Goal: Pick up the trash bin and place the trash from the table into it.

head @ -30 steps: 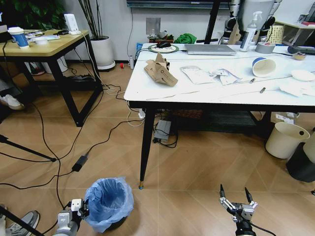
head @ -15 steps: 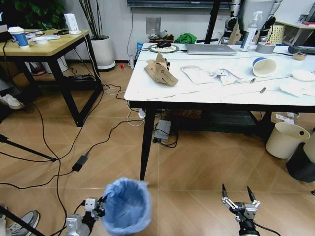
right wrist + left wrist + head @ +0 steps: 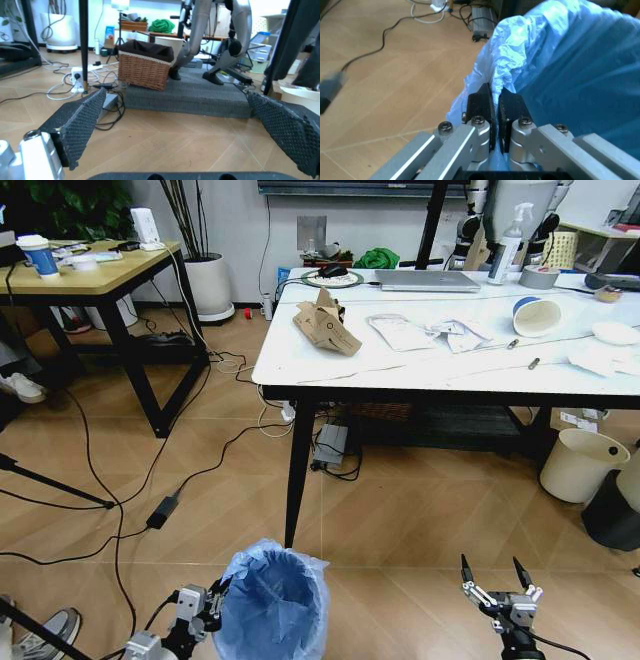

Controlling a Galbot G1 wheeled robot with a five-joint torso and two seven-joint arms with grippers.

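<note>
Crinkled blue liner of round trash bin (image 3: pixel 272 602) pinched by left claw (image 3: pixel 495 103); right claw (image 3: pixel 499 577) spread

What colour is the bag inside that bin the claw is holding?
Light blue. The bag lining the bin shows best in the left wrist view, pinched at its rim by the left claw.

The bin (image 3: pixel 272 603) wears a light-blue bag, and the left gripper (image 3: pixel 494 103) on its rim is silver with black pads, like the right gripper (image 3: pixel 497 585), whose black pads (image 3: pixel 80 125) are cross-hatched. The table (image 3: pixel 300 355) is white with thin grey veins and black legs; on it lie brown cardboard (image 3: pixel 326 324), clear wrappers (image 3: pixel 425 332) and a white cup (image 3: pixel 535 316) with a blue band. The floor (image 3: pixel 400 520) is tan herringbone wood.
</note>
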